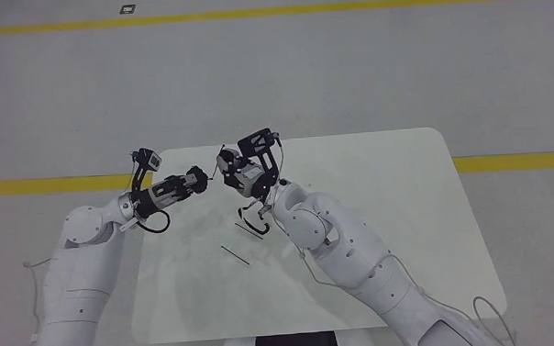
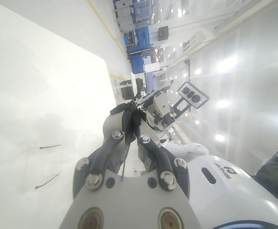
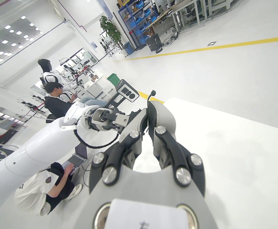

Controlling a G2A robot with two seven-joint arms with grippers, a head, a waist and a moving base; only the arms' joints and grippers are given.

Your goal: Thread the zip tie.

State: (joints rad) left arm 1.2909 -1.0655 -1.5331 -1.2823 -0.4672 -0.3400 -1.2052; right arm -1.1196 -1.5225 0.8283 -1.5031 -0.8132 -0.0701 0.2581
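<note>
Pale workshop floor (image 1: 273, 72) surrounds the white counter (image 1: 398, 215), and both arms meet over its upper left part in the top view. The right gripper (image 3: 148, 118) is pinched tight on the zip tie (image 3: 153, 93), whose small square head pokes out just past the fingertips. The left gripper (image 2: 131, 116) is likewise closed, on a thin black strap (image 2: 125, 160) that trails back toward its wrist. Whether this is the same tie's tail or another tie, I cannot tell. Two spare ties (image 2: 50, 146) lie flat on the counter, at lower left of the left wrist view.

The zip tie looks like narrow black nylon: almost weightless, springy and smooth, so it would likely bow or slide sideways under a loose pinch. Holding close behind the head and close behind the tail tip should keep both ends stiff enough to aim. The head's slot is tiny, so a long free end would probably wander.
</note>
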